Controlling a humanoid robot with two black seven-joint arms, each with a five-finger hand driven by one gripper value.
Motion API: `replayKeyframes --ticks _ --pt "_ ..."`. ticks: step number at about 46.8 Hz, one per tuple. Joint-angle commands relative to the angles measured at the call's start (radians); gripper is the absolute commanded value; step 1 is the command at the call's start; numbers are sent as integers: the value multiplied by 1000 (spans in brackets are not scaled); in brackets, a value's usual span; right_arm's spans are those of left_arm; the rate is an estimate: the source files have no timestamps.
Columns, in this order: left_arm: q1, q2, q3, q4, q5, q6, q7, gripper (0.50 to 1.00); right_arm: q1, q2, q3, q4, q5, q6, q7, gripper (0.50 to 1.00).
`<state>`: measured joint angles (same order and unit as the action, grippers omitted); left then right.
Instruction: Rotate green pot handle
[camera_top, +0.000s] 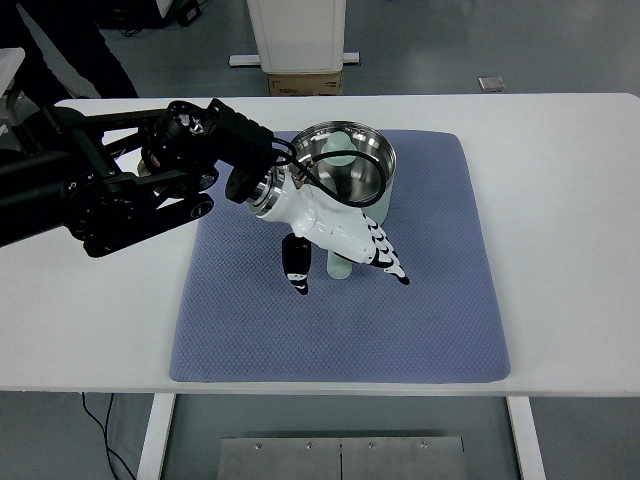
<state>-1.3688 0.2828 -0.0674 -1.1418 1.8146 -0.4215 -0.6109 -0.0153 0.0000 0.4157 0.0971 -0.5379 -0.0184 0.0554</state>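
Left hand (345, 238), white with black-tipped fingers, sat just above the frame's centre, reaching in from the black arm (110, 180) at the upper left. Its fingers were spread and slanted down to the right, draped over the pale green handle (340, 266), whose end poked out below the palm; the thumb (296, 268) hung down just left of the handle, so nothing was clamped. The pot (355, 170) stood on the upper middle of the blue mat (430, 300), shiny inside, with the handle pointing toward the frame's bottom. The mat lay on the white table (570, 220).
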Motion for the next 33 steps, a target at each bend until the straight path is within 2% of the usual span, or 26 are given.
replayKeyframes --ticks 1,11,24,33 --pt "2 -2 0 13 26 4 0 1000 0 0 0 3 -1 0 0 1000" --pt "4 -4 3 19 83 15 0 1000 0 0 0 0 1 0 0 1000" --pt "7 -17 43 19 88 49 0 1000 0 0 0 0 -1 0 0 1000" --pt "17 -22 55 19 88 50 0 1000 0 0 0 0 -1 0 0 1000"
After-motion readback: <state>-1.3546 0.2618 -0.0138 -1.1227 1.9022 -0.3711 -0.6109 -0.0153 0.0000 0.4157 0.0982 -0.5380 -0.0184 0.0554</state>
